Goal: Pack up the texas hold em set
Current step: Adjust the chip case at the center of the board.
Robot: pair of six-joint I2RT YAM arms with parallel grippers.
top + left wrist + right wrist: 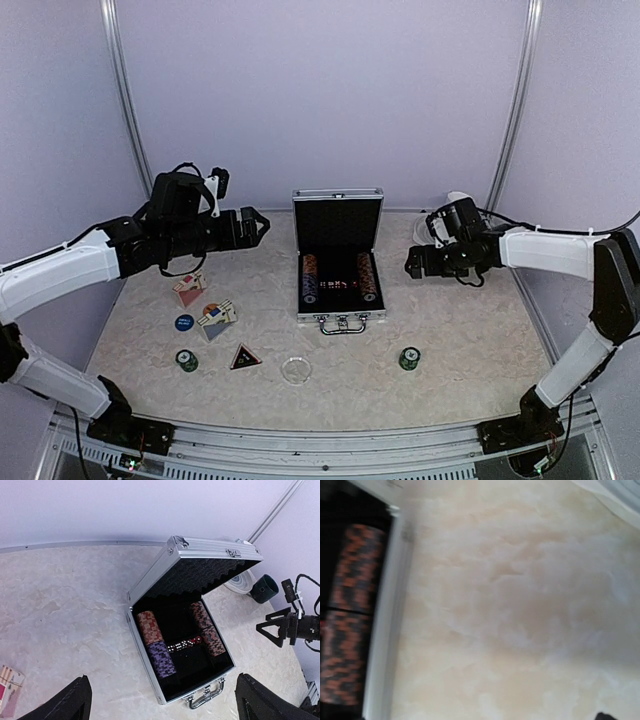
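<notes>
The silver briefcase (339, 318) stands open at mid-table, its lid (338, 219) upright. Chip rows (309, 281) lie along both sides of the black lining, with dice between them (184, 643). My left gripper (255, 222) hovers left of the lid, open and empty; its fingers (67, 705) frame the case (150, 672). My right gripper (413, 262) hangs just right of the case, open and empty. Loose at the front left are a red deck (189, 290), a blue deck (217, 319), a blue disc (184, 323), a black triangle (246, 357), a clear disc (296, 370) and green stacks (187, 360) (409, 358).
A dark mug (264, 587) and a swirled coaster (241, 582) sit at the back right behind the case. The right wrist view is blurred, showing the case's right rim (385, 630), a chip row (350, 615) and bare marbled table. Enclosure walls ring the table.
</notes>
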